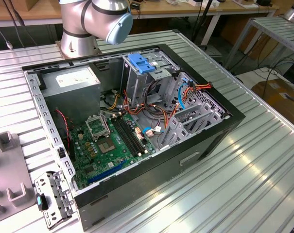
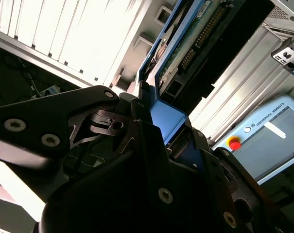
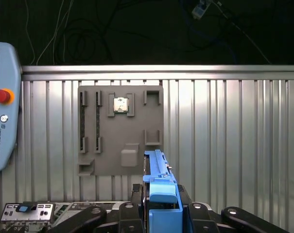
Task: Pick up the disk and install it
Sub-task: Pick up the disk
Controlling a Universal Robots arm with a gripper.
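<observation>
Clamping the disk by its blue tab, tool above grey tray.

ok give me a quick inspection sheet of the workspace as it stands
surface: ribbed metal table carrying an open computer case
job's things: disk held over the table, near the fixture plate
clutter: fixture plate holding a chip; metal bracket beside the case
grippers: gripper shut on the disk's blue end
cables: coloured wires inside the case; loose cables on the floor
surroundings: teach pendant by the table
</observation>
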